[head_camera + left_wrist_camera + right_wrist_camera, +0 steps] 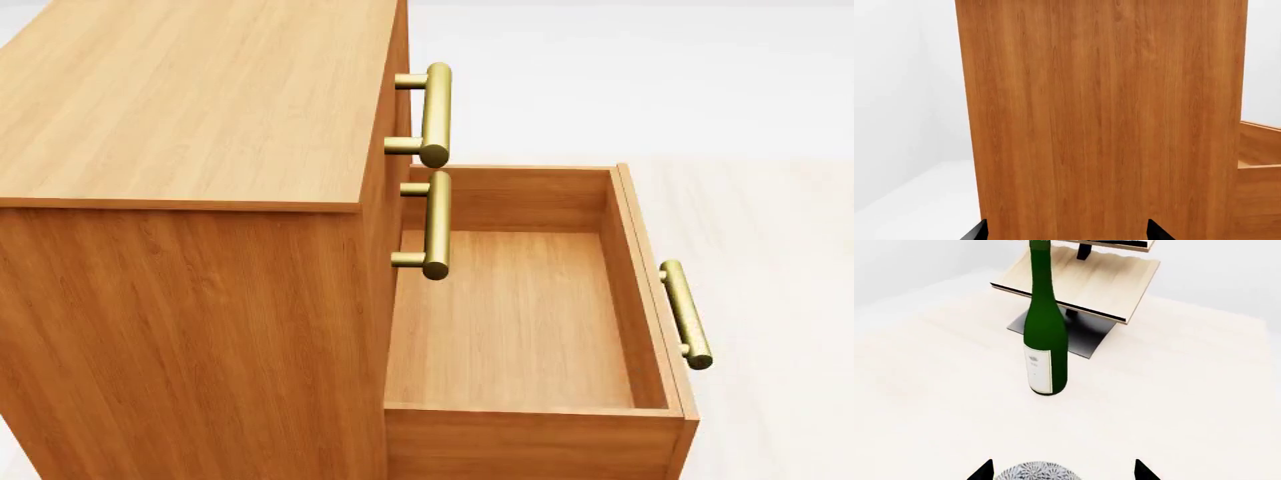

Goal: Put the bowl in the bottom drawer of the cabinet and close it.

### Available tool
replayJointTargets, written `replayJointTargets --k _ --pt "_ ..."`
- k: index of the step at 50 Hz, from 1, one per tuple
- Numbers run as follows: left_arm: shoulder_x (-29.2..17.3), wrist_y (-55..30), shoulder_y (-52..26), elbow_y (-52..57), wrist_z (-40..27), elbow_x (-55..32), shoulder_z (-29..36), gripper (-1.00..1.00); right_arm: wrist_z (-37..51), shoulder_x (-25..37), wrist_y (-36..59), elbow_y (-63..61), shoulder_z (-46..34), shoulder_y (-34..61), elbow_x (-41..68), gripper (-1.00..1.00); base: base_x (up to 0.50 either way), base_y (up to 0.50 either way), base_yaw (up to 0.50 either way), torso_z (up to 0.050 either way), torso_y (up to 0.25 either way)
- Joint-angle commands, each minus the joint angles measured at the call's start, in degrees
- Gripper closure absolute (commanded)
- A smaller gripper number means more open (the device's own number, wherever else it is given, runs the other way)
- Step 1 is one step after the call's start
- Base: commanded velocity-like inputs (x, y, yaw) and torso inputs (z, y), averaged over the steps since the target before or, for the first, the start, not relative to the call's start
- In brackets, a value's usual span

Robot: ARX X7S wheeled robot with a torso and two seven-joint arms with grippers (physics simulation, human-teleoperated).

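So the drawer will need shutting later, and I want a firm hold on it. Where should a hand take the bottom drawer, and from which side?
By the brass handle on the front of the bottom drawer. The bar stands off the front panel on two posts, so fingers can probably close around its middle, coming from the front, the side away from the cabinet. The drawer is pulled fully out and the handle is clear.
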Motion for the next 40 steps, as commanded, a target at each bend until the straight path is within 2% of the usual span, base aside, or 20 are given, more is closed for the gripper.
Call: replayJointTargets --k 1,40 --pt "-0.04 0.18 -0.3 -0.48 -0.15 -0.01 0.13 -1.0 1.36 -0.55 0.94 0.67 1.39 0.09 -0.36 -1.0 0.0 0.0 0.0 0.0 0.0" --pt "-0.48 0.2 -0.32 -0.24 -0.76 -0.07 0.63 -1.0 -0.73 -0.88 -3.12 11.72 4.13 -0.15 0.4 -1.0 0.0 0.0 0.0 0.0 0.0"
